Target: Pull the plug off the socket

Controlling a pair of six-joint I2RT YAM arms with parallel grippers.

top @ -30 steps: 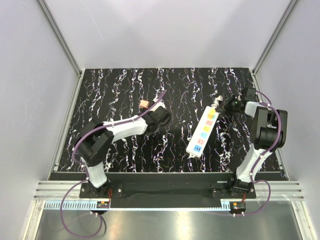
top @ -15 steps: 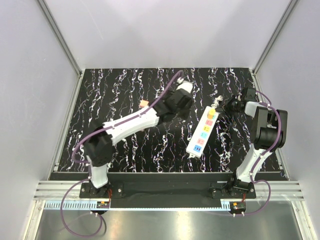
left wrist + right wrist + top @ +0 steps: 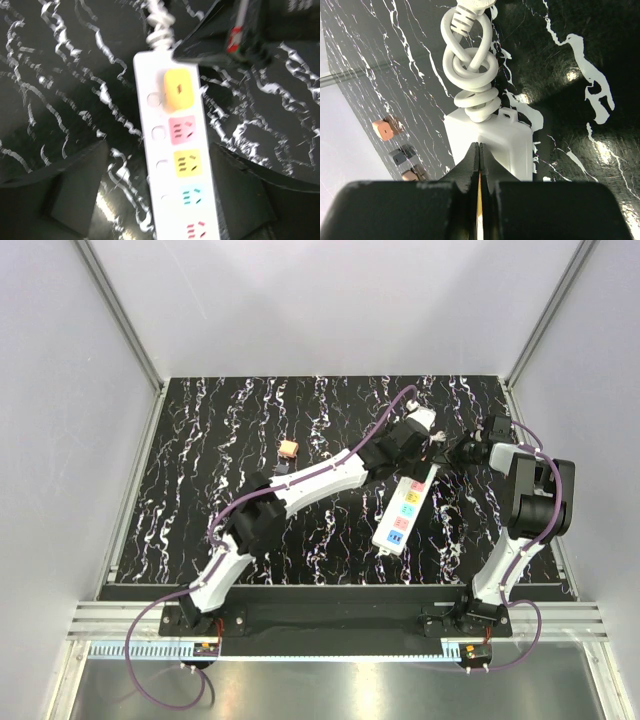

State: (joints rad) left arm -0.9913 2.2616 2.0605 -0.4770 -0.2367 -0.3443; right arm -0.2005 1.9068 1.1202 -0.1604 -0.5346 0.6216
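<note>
The orange-peach plug [image 3: 288, 448] lies loose on the black marbled table, well left of the socket; it also shows far off in the right wrist view [image 3: 385, 129]. The socket, a white power strip [image 3: 405, 502], lies at a slant at centre right. My left gripper [image 3: 428, 447] is open over the strip's far end; in its wrist view [image 3: 159, 147] the strip [image 3: 175, 150] runs between the two spread fingers [image 3: 75, 190]. My right gripper [image 3: 457, 452] is shut, its tips [image 3: 478, 146] resting on the strip's cord end [image 3: 505, 145], beside the coiled white cord stub [image 3: 470, 65].
The table [image 3: 220, 420] is walled by grey panels with aluminium posts at the back corners. The left arm's purple cable [image 3: 330, 465] runs along its stretched links. The right arm [image 3: 535, 495] stands folded by the right edge.
My left arm has swung from beside the plug at centre left across to the strip's far end. The plug has stayed on the table. The right gripper has not moved.
</note>
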